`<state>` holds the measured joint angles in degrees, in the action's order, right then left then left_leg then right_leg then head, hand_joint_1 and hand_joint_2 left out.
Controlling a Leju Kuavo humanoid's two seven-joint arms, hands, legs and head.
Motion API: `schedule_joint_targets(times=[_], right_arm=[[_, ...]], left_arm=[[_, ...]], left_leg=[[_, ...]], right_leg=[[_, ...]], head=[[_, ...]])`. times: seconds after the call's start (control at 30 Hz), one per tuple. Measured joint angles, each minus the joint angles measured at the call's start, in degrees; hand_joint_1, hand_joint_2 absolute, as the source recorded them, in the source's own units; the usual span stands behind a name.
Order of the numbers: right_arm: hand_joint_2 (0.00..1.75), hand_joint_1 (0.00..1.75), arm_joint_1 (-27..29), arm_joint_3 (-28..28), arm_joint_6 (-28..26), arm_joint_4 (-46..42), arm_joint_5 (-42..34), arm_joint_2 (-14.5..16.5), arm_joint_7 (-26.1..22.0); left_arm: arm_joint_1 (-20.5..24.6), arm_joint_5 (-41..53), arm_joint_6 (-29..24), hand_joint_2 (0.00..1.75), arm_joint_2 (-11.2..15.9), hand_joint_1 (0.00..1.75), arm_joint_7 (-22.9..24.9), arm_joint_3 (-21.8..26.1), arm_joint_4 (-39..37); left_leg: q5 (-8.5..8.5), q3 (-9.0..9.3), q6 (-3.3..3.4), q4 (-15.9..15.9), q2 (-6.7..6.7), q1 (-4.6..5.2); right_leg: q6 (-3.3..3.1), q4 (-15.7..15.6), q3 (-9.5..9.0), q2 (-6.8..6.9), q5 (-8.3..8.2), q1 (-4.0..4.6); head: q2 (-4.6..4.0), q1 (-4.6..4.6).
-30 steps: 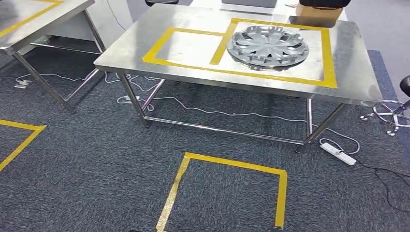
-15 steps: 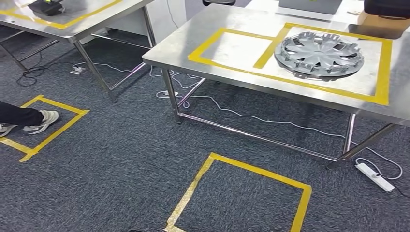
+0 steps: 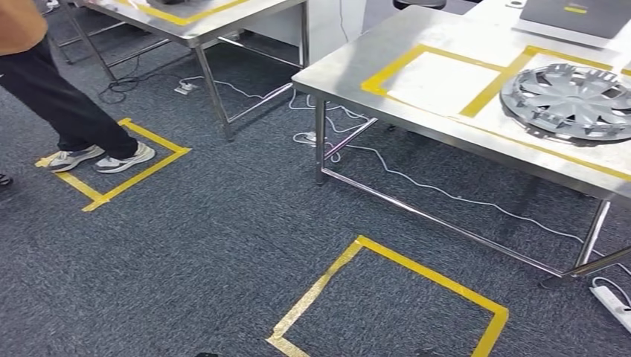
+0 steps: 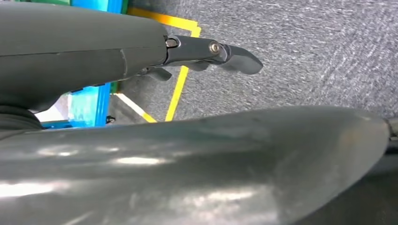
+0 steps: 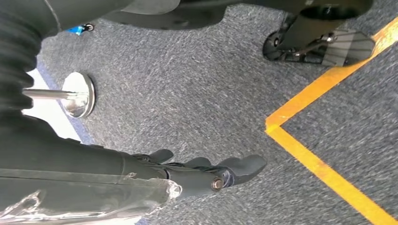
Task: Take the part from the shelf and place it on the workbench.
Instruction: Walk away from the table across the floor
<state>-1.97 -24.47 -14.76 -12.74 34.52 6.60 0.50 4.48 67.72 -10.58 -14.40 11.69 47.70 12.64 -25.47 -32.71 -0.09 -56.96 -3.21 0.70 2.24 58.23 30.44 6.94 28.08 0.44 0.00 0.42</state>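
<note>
A silver wheel cover [image 3: 573,100] lies flat on the steel workbench [image 3: 350,71], inside a yellow taped rectangle at the head view's right edge. My left hand [image 4: 206,51] hangs over the grey carpet with its fingers stretched out and nothing in them. My right hand [image 5: 202,171] also hangs low above the carpet, fingers extended and empty, close to a yellow tape corner [image 5: 281,126].
A person [image 3: 52,97] in dark trousers stands in a taped floor square at the left. A second steel table [image 3: 223,18] is at the back. Another yellow floor square [image 3: 394,297] lies in front of me. Cables and a power strip [image 3: 614,301] lie under the workbench. A chrome foot [image 5: 77,93] stands near my right hand.
The camera has turned left: the workbench and wheel cover slid toward the right edge, and the person came into view at the left.
</note>
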Motion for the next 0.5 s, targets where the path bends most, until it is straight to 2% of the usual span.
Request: schedule_joint_targets(times=[0.03, 0.07, 0.13, 0.17, 0.2, 0.23, 0.27, 0.3, 0.37, 0.4, 0.43, 0.5], right_arm=[[1.75, 0.0, -0.06, -0.06, 0.12, 0.0, 0.01, 0.0, 0.04], [1.75, 0.0, -0.06, -0.13, 0.3, 0.01, 0.03, 0.0, 0.09], [1.75, 0.0, 0.04, -0.38, 0.59, 0.05, 0.11, 0.0, 0.2], [1.75, 0.0, 0.12, -0.56, 0.72, 0.08, 0.17, 0.0, 0.24], [1.75, 0.0, 0.15, -0.74, 0.82, 0.11, 0.25, 0.0, 0.27], [1.75, 0.0, 0.18, -0.9, 0.89, 0.13, 0.33, 0.0, 0.29], [1.75, 0.0, 0.18, -1.01, 0.93, 0.14, 0.42, 0.0, 0.29], [1.75, 0.0, 0.16, -1.09, 0.95, 0.15, 0.5, 0.0, 0.28], [1.75, 0.0, 0.11, -1.15, 0.97, 0.19, 0.57, 0.02, 0.28], [1.75, 0.0, 0.09, -1.15, 0.98, 0.22, 0.58, 0.04, 0.27], [1.75, 0.0, 0.04, -1.15, 0.99, 0.25, 0.58, 0.07, 0.27], [1.75, 0.0, -0.02, -1.16, 0.99, 0.27, 0.58, 0.09, 0.28]], left_arm=[[-0.1, 0.01, 0.0, 0.0, 0.02, 0.0, 0.02, 0.02, 0.01], [-0.13, 0.01, -0.01, 0.0, 0.02, 0.0, 0.03, 0.03, 0.01], [-0.03, 0.04, -0.02, 0.0, 0.0, 0.0, 0.07, 0.04, 0.0], [0.02, 0.05, -0.03, 0.0, -0.01, 0.0, 0.07, 0.04, -0.01], [0.02, 0.05, -0.07, 0.0, -0.01, 0.0, 0.07, 0.05, -0.01], [-0.03, 0.05, -0.11, 0.0, 0.01, 0.0, 0.07, 0.06, -0.01], [-0.09, 0.06, -0.15, 0.0, 0.03, 0.0, 0.07, 0.08, -0.01], [-0.12, 0.07, -0.19, 0.0, 0.03, 0.0, 0.06, 0.09, -0.01], [-0.05, 0.08, -0.21, 0.0, 0.01, 0.0, 0.05, 0.1, 0.0], [0.01, 0.09, -0.23, 0.0, 0.01, 0.0, 0.04, 0.1, 0.0], [0.02, 0.09, -0.25, 0.0, 0.01, 0.0, 0.04, 0.11, 0.0], [-0.12, 0.1, -0.27, 0.0, 0.04, 0.0, 0.04, 0.13, -0.01]], left_leg=[[0.11, 0.01, 0.28, 0.09, 0.71, -0.09], [0.25, 0.02, 0.61, 0.19, 1.4, -0.22], [0.4, -0.04, 1.05, 0.22, 2.86, -0.34], [0.44, -0.08, 1.18, 0.21, 3.68, -0.34], [0.46, -0.08, 1.21, 0.21, 4.53, -0.33], [0.48, -0.04, 1.19, 0.2, 5.39, -0.33], [0.52, 0.02, 1.13, 0.19, 6.28, -0.36], [0.57, 0.08, 1.01, 0.18, 7.18, -0.42], [0.68, -0.03, 0.56, 0.02, 8.79, -0.41], [0.8, -0.23, 0.23, -0.04, 9.46, -0.42], [0.98, -0.47, -0.15, -0.02, 10.07, -0.47], [1.29, -0.89, -0.88, 0.09, 10.92, -0.71]], right_leg=[[0.29, 0.66, 0.16, -1.0, 0.6, -0.16], [0.57, 2.48, 0.9, -2.61, 1.79, -0.35], [0.93, 9.41, 4.11, -5.93, 5.32, -0.59], [1.01, 13.22, 6.0, -6.57, 6.8, -0.61], [1.04, 15.68, 7.34, -6.8, 7.37, -0.59], [1.03, 16.08, 7.75, -6.91, 6.81, -0.6], [0.98, 14.26, 7.09, -7.1, 5.22, -0.64], [0.93, 10.61, 5.48, -7.7, 2.98, -0.77], [0.82, 3.28, 2.16, -10.35, -0.02, -1.19], [0.69, 1.21, 1.2, -11.36, -0.53, -1.32], [0.45, 0.55, 0.91, -11.81, -0.43, -1.32], [-0.32, 0.31, 0.82, -10.63, -0.68, -1.16]], head=[[0.0, 0.07], [0.0, 0.17], [0.0, 0.42], [0.0, 0.48], [0.0, 0.52], [0.0, 0.56], [0.0, 0.56], [0.0, 0.57], [-0.01, 0.57], [-0.01, 0.58], [-0.01, 0.56], [0.0, 0.55]])
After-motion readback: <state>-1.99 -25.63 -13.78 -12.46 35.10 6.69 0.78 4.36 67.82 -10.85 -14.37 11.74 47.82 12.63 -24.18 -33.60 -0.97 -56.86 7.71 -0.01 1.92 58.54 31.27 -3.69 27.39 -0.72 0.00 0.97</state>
